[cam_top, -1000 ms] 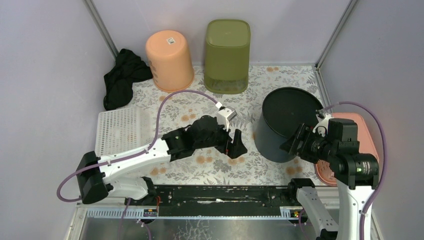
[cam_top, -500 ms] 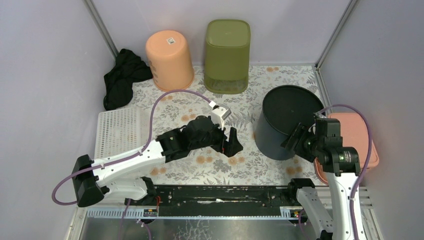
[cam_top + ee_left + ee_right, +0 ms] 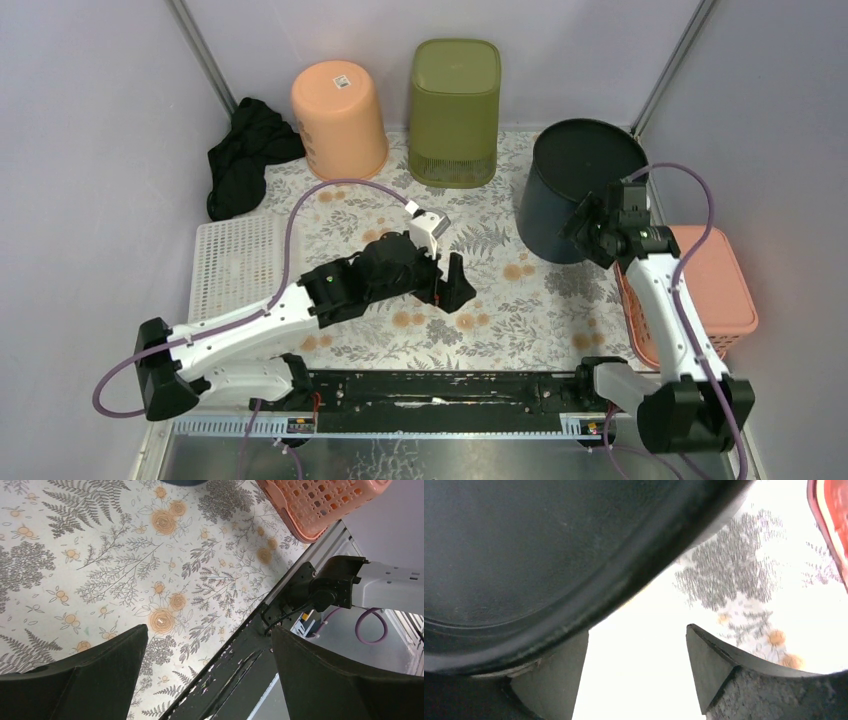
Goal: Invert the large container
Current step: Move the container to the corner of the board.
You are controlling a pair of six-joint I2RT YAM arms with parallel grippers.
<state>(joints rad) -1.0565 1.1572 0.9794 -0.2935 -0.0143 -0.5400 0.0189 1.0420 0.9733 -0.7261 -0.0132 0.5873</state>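
Black round container (image 3: 585, 165), matte, dark circular face up, rim just beside one finger of the spread right end effector (image 3: 586, 226). Left end effector (image 3: 452, 290) spread, empty.

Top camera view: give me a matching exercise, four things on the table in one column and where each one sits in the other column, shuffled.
Things:
1. black cloth
2. white tray
3. pink basket
4. black bucket

Places:
A. right side, nearer the arms
B. far left corner
C. far right corner
D. left side, nearer the arms

Pairs: 1-B, 2-D, 3-A, 4-C
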